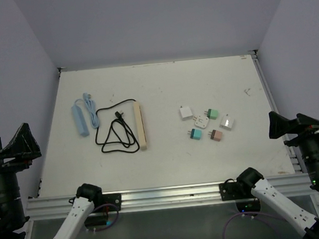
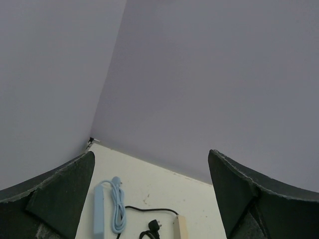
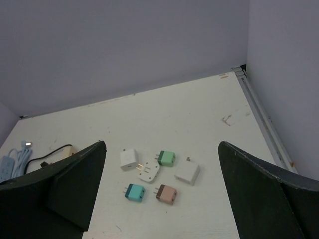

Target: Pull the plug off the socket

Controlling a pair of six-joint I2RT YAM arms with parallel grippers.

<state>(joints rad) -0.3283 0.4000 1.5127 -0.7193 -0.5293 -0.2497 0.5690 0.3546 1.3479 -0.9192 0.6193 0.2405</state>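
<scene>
Flanking the white table, the left claw and right claw are hanging empty with jaws spread wide. The beige power strip is lying toward 9 o'clock from the table's middle, running 12 to 6. Its black cord is looping at its 9 o'clock, and the black plug is resting loose beside it.

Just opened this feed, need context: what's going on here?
Nothing is being handled yet. The left end effector and right end effector hover off the sides of the table, both open and empty. The beige power strip lies flat with its black cord looped beside it; six small adapters lie loose to its right.
</scene>
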